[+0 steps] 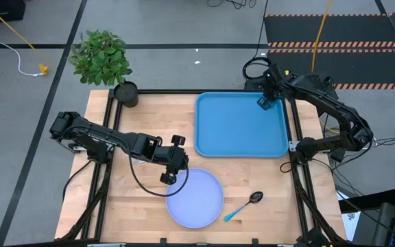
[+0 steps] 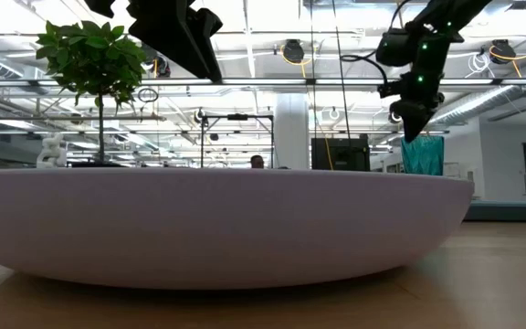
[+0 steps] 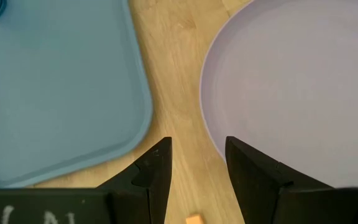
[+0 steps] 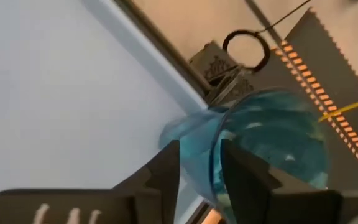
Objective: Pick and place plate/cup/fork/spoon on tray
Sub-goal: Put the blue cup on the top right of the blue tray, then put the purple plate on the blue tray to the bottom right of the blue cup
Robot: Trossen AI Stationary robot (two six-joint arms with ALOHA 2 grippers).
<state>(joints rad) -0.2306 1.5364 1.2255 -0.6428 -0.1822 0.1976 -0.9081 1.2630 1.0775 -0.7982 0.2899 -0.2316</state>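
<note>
Right end effector (image 1: 265,103) straddles the cup (image 4: 272,149) rim at tray (image 1: 242,137) 1 o'clock corner, grip unclear. Left end effector (image 3: 197,165) narrowly open over bench (image 1: 136,199) at plate (image 1: 196,199) 10 o'clock edge.

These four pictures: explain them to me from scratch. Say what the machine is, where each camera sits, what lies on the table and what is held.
The machine is two dark robot arms at a wooden table, each ending in a two-finger gripper. One camera looks straight down on everything, one sits at table height, and one rides on each wrist.

From above, a blue tray lies toward the far right, a pale lavender plate sits near the front, and a spoon with a light blue handle lies beside it. A potted plant stands at the far left corner.

The left gripper hovers open at the plate's edge, holding nothing. The right gripper is at the tray's far right corner, its fingers astride the rim of a teal cup.
</note>
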